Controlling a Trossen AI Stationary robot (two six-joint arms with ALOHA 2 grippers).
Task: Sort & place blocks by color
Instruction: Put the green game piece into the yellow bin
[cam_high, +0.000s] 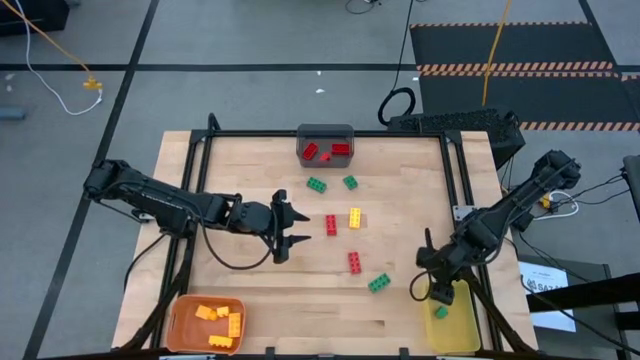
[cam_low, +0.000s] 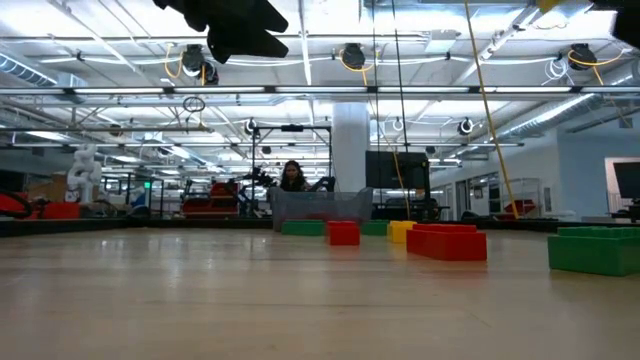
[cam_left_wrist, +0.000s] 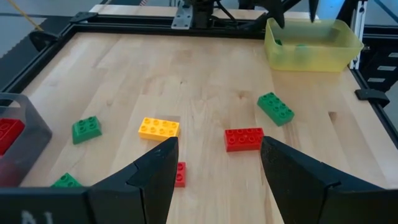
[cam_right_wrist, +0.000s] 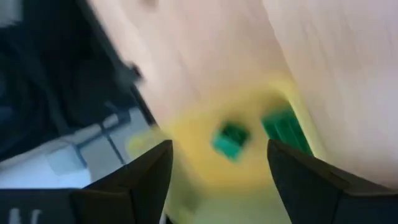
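Observation:
My left gripper is open and empty, high over the table left of centre. It points at a red block. A yellow block, a second red block and a green block lie flat on the wood. Two more green blocks lie farther back. My right gripper is open and empty over the far end of the yellow bin. Green blocks show blurred below it in that bin.
A gray bin with red blocks stands at the far edge, centre. An orange bin with yellow blocks stands at the near left corner. A black frame borders the table. There is bare wood between the blocks and the near edge.

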